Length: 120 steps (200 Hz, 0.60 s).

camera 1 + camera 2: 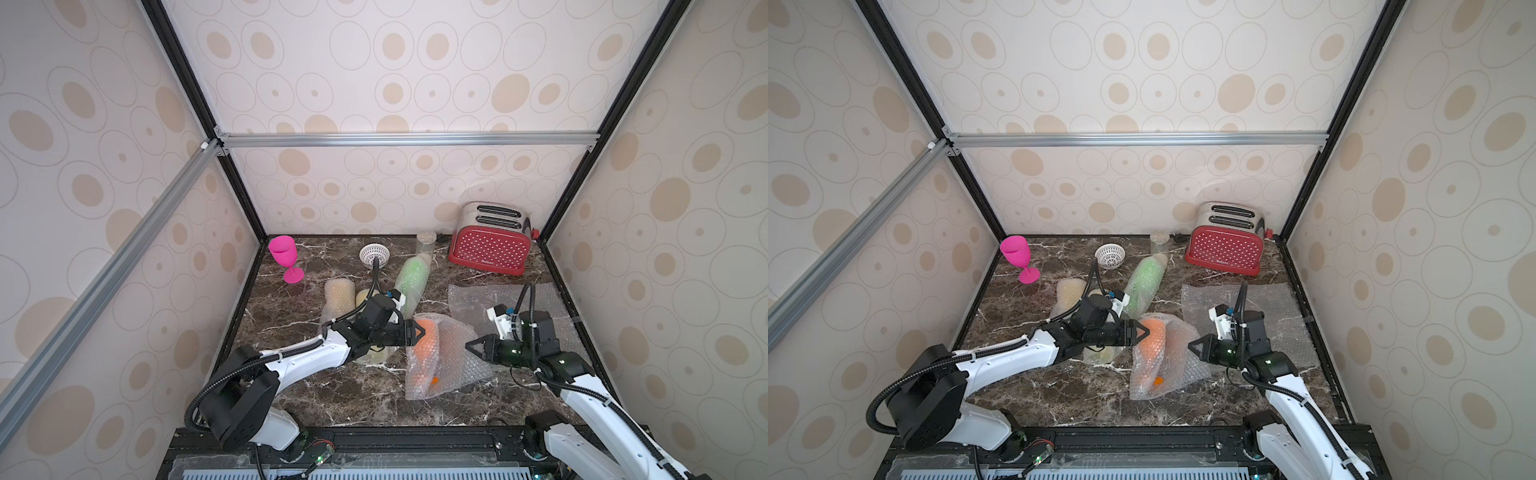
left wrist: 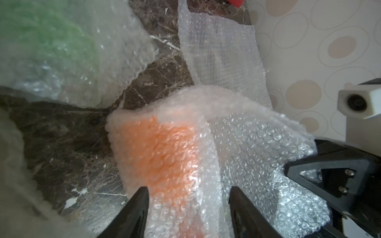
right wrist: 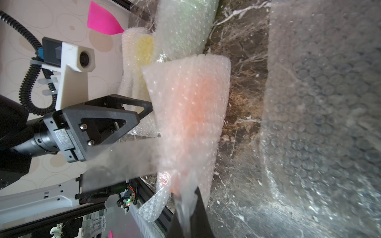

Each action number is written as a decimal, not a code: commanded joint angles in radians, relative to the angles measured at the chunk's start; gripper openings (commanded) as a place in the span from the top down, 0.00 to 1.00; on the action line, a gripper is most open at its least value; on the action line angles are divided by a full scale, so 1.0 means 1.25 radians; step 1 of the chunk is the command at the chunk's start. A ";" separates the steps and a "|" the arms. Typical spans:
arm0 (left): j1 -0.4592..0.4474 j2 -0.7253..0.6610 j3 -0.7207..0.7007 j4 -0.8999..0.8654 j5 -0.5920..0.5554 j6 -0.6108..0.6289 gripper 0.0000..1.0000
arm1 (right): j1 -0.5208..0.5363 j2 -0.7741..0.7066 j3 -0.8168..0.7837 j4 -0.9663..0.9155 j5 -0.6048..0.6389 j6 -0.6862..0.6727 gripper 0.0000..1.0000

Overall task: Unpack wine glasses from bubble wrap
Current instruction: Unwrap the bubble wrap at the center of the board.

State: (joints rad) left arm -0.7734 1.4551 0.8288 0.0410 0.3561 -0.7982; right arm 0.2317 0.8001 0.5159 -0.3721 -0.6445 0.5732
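Left fingers [image 2: 136,210] spread astride the bubble wrap [image 1: 451,353], right fingers [image 3: 203,222] pinching its edge in the wrist view, table [image 1: 353,399] bare alongside

Red metal toaster w/ white dots [image 1: 490,245] at back right of dark brown marble tabletop [image 1: 353,395]. Small white lattice bowl [image 1: 374,254] back centre; clear cylindrical jar [image 1: 425,245] btwn bowl & toaster. Cream wallpaper walls w/ beige ovals [image 1: 415,83].

Bright even light, soft shadows, blurred close-ups
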 commanded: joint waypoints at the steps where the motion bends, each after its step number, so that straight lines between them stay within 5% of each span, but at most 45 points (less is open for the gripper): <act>1: -0.025 0.027 0.052 -0.033 -0.010 0.032 0.36 | 0.010 -0.014 0.016 0.068 -0.054 0.038 1.00; 120: -0.122 0.161 0.131 -0.087 -0.109 0.048 0.25 | 0.116 0.040 0.037 0.121 -0.010 0.053 1.00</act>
State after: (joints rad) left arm -0.8997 1.6135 0.9421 -0.0437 0.2665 -0.7570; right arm 0.3485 0.8360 0.5198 -0.1974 -0.6937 0.6685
